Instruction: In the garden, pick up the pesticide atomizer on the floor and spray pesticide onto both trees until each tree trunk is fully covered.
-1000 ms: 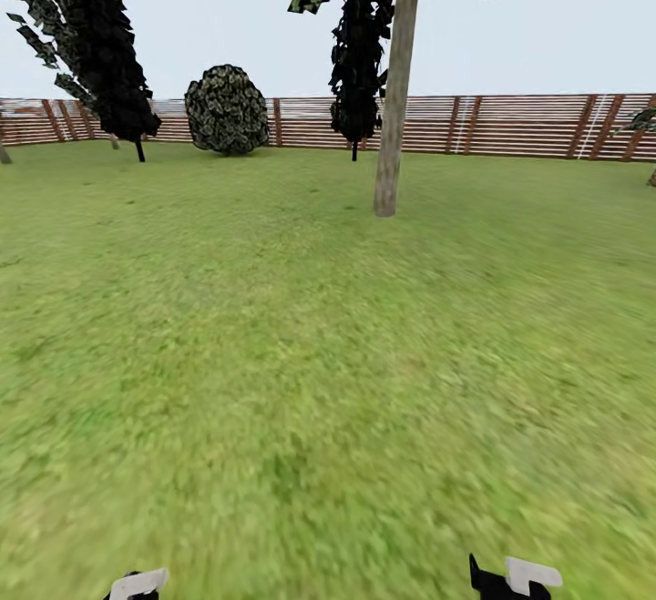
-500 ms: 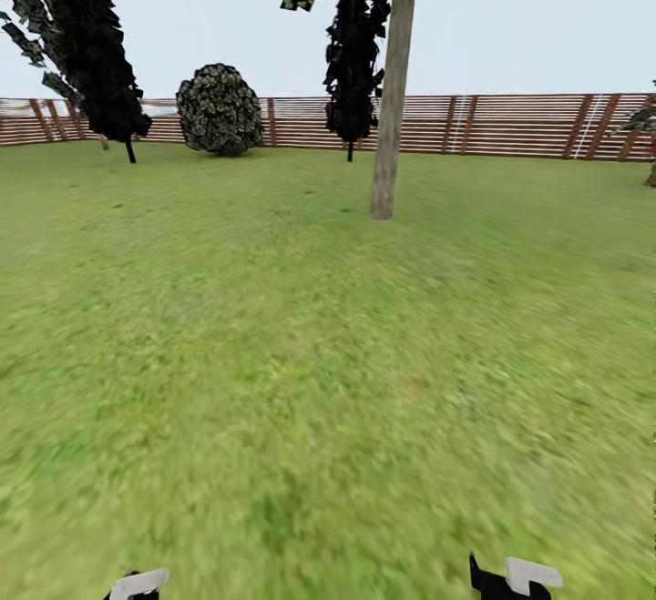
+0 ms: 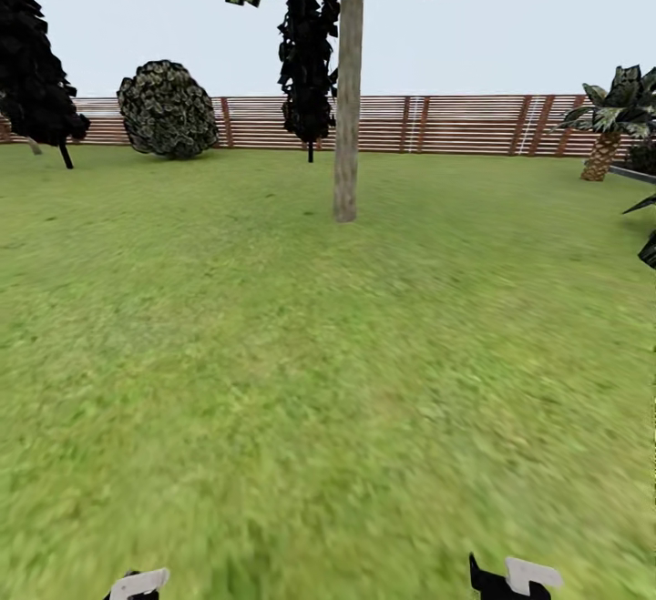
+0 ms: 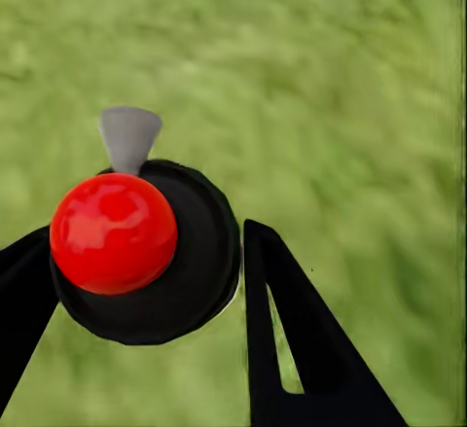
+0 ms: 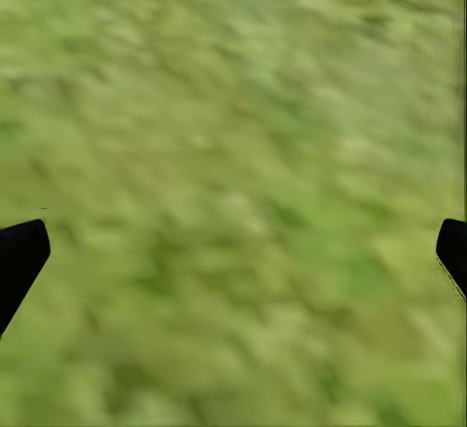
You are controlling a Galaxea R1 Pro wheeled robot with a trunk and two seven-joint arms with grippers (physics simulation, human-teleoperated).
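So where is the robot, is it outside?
Yes, it looks like a fenced garden. There is a wide green lawn, a brown slatted fence along the back, and a tall tree with bushes near it under open sky.

You are working in flat, even daylight under a pale, washed-out sky (image 3: 510, 26), with almost no cast shadows on the wide green lawn (image 3: 273, 354). The grass smears into soft streaks toward the lower edge of your head view and across both wrist views. The glossy red ball-shaped cap (image 4: 113, 233) carries a soft highlight.
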